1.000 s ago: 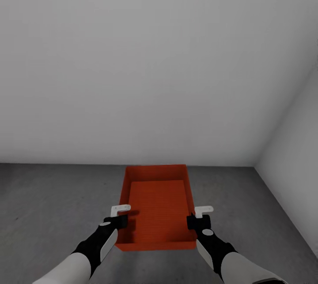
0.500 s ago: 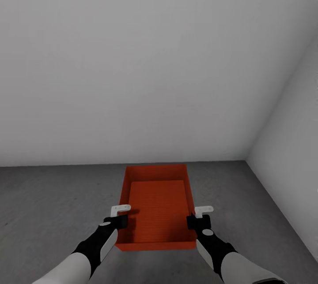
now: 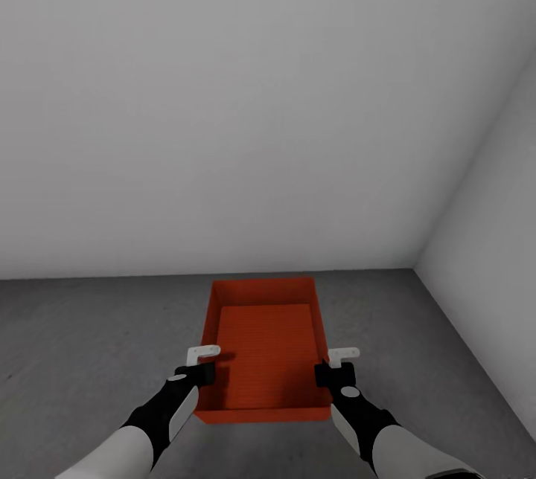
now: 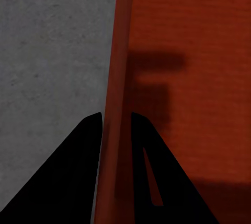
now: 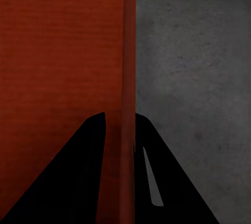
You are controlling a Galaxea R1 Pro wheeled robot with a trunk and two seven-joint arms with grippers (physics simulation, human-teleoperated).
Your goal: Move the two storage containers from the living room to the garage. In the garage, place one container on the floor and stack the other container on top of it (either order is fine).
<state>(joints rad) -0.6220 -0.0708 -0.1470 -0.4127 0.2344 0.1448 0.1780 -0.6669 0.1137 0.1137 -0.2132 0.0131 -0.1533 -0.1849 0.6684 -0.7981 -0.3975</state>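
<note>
Left end effector (image 3: 202,364) and right end effector (image 3: 335,365) are each clamped on opposite side walls of the storage container (image 3: 265,349), so it is carried level above the floor (image 3: 82,345).

Head camera looks down from above; both wrist cameras closely share the container (image 3: 264,345) walls.

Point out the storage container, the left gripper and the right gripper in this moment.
storage container (image 3: 264,349): head view, on its inner bottom.
left gripper (image 4: 116,117): left wrist view, between the fingertips, at the container's side wall.
right gripper (image 5: 121,117): right wrist view, between the fingertips, at the opposite side wall.
</note>
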